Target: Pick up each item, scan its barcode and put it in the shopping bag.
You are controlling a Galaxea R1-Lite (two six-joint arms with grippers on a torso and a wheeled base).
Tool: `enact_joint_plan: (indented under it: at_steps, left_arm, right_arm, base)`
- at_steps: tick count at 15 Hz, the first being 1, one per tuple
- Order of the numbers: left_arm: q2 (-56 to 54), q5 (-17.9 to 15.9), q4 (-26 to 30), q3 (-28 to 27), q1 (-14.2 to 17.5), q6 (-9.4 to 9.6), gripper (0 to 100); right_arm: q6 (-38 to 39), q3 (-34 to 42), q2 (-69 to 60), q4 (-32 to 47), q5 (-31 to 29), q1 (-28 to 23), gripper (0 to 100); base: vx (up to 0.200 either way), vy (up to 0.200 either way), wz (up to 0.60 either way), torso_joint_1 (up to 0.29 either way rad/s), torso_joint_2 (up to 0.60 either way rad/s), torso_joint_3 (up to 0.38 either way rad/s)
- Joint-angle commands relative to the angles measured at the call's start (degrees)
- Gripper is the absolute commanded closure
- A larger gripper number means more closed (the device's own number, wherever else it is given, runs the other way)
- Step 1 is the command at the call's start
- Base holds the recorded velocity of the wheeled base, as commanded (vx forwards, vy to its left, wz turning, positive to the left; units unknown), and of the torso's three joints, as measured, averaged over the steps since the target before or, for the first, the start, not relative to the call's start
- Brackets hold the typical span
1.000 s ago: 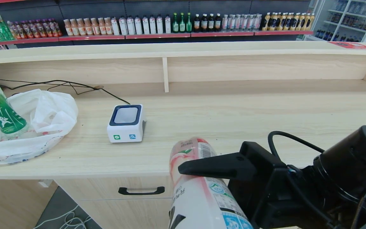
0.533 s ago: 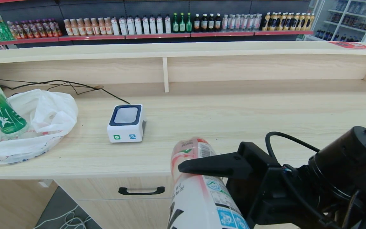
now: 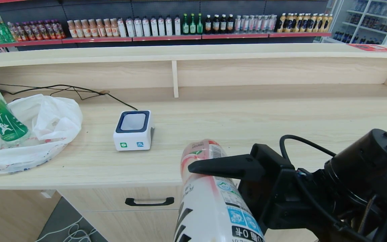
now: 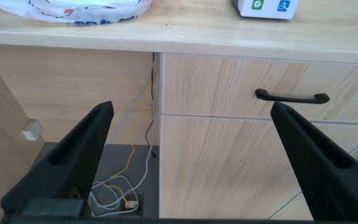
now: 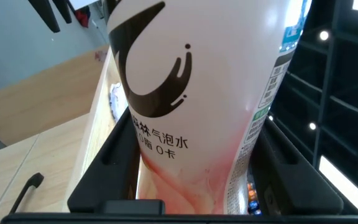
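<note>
**Head view: right gripper clamped on a pink-and-white bottle, scanner ahead on the counter**

Head view. The right gripper (image 3: 207, 181) sits at 5 o'clock in the picture, at the near edge of the counter (image 3: 247, 117). Its jaws are closed onto the pink-and-white bottle (image 3: 210, 208). One black finger (image 3: 223, 167) lies across the bottle's side and the other is hidden behind it. The bottle is tilted, with its far end toward 11 o'clock and a barcode showing near that end. The scanner (image 3: 133, 130), a white box with a dark-framed window on top, stands on the counter at 10 o'clock from the bottle, well apart from it. At 9 o'clock from the scanner lies the white shopping bag (image 3: 49, 117), crumpled and open, with a green bottle (image 3: 2, 121) standing tilted in it. A black cable (image 3: 62, 89) runs from the scanner's back toward 10 o'clock. A drawer handle (image 3: 149, 201) shows below the counter edge. Rows of drinks line the shelf (image 3: 180, 37) at 12 o'clock.

Left wrist view. The left gripper (image 4: 191, 109) is spread wide and holds nothing. It hangs just above counter level, facing the cabinet front and the drawer handle. The scanner's base and the bag's rim show on the counter edge.

Right wrist view. The pink-and-white bottle (image 5: 191, 112) is pressed between both black fingers (image 5: 110, 162), one on each side.
</note>
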Motion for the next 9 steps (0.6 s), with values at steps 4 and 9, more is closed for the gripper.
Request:
enact_joint_plan:
  at_steps: [4,9]
  left_arm:
    - [-0.02,0.01,0.00,0.00,0.00,0.00,0]
    - [-0.02,0.01,0.00,0.00,0.00,0.00,0]
  right_arm:
    - [1.06,-0.11,-0.39,-0.08,-0.07,-0.97,100]
    - [8.62,1.47,-0.39,-0.08,-7.89,-1.49,100]
  base:
    - [0.000,0.000,0.00,0.000,0.00,0.000]
    - [0.000,0.000,0.00,0.000,0.00,0.000]
